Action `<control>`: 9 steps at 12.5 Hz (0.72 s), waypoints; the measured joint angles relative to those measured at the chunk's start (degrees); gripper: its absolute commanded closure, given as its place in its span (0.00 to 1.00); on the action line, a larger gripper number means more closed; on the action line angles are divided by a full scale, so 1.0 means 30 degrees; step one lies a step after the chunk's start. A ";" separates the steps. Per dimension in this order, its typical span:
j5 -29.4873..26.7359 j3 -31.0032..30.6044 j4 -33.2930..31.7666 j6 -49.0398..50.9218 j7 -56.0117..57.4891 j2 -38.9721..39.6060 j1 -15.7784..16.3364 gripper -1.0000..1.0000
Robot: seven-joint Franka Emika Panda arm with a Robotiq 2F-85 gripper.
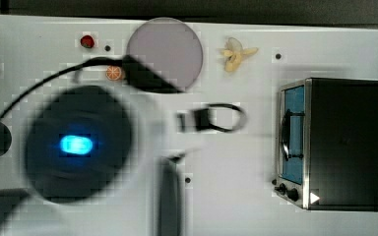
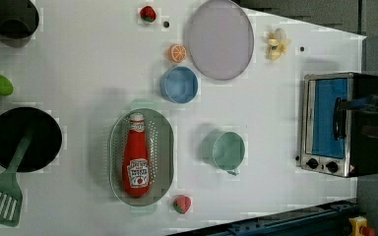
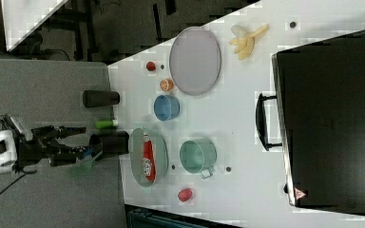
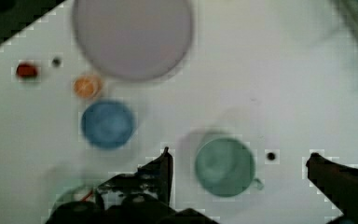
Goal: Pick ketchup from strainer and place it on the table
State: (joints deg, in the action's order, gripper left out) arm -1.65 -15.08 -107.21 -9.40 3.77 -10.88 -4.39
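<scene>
The ketchup (image 2: 137, 157) lies flat inside the strainer (image 2: 163, 147), its white cap toward the left view's top and its labelled end toward the left view's bottom; the bottle runs along the strainer's long axis and fills most of its length; nothing grips it. The strainer sits on the table (image 2: 88, 64), left of the teal cup (image 2: 225, 150) in the left view, with the blue bowl (image 2: 178, 84) just beyond its capped end.

In the wrist view the tool (image 4: 240, 161) hangs above the table with its two dark fingers (image 4: 164, 170) spread wide apart, empty; the teal cup shows between them and the blue bowl lies off to one side. In the right view the arm's wrist reaches in from the right view's left edge, its tool well clear of the table's edge and apart from the strainer.

Around the table, in the left view: a grey plate (image 2: 220, 39) near the top, an orange slice (image 2: 177, 52) just beside it and touching neither plate nor bowl; a strawberry (image 2: 147, 13) at the top and another (image 2: 181, 203) just right of the strainer's lower end; a peeled banana (image 2: 277, 44) at upper right; a toaster oven (image 2: 337, 124) at far right; a black pan (image 2: 47, 142) with a green spatula (image 2: 1, 194) resting across it at the left; a lime (image 2: 0, 85) above the pan.
</scene>
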 measured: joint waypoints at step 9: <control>-0.0050 -0.8607 -0.1529 -0.4215 0.0024 0.4675 0.2267 0.00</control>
State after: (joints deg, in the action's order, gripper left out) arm -1.80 -40.90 -111.79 -22.05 3.84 3.15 2.41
